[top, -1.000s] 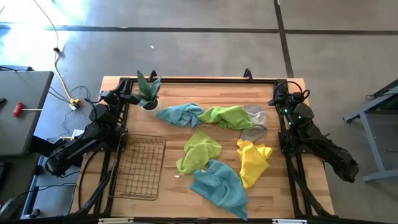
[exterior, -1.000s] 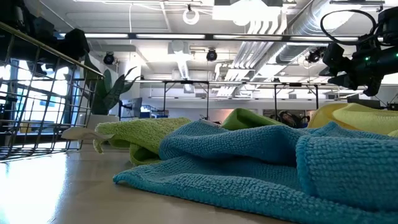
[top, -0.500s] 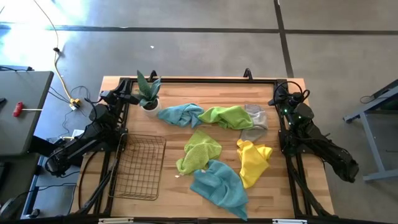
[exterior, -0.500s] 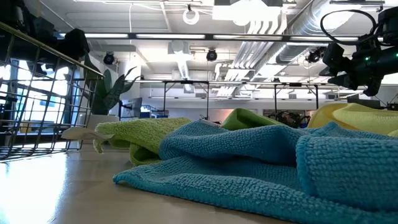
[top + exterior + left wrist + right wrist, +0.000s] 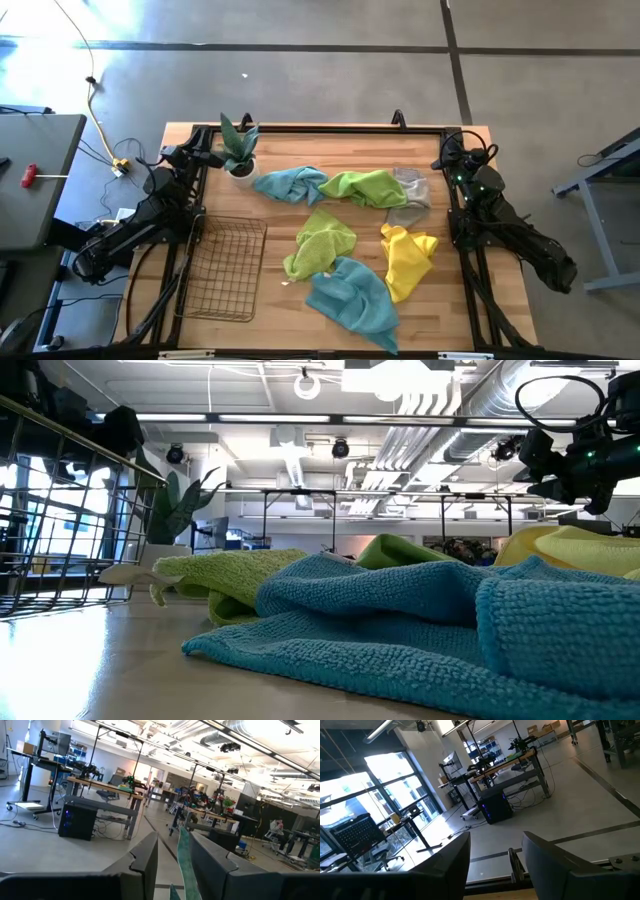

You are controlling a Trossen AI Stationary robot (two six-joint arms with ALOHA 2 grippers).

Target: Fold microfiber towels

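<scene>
High view showed the microfiber towels point(image 5: 345, 245) crumpled in the table point(image 5: 300, 140) middle. Left pincer point(image 5: 213, 157) and right pincer point(image 5: 447, 160) waited at the far corners, both open, empty.

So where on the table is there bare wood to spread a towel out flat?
Bare table runs along the far edge beyond the upper teal towel and green towel. A narrower strip lies between the wire basket and the lower teal towel. The centre-right is crowded with towels.
</scene>
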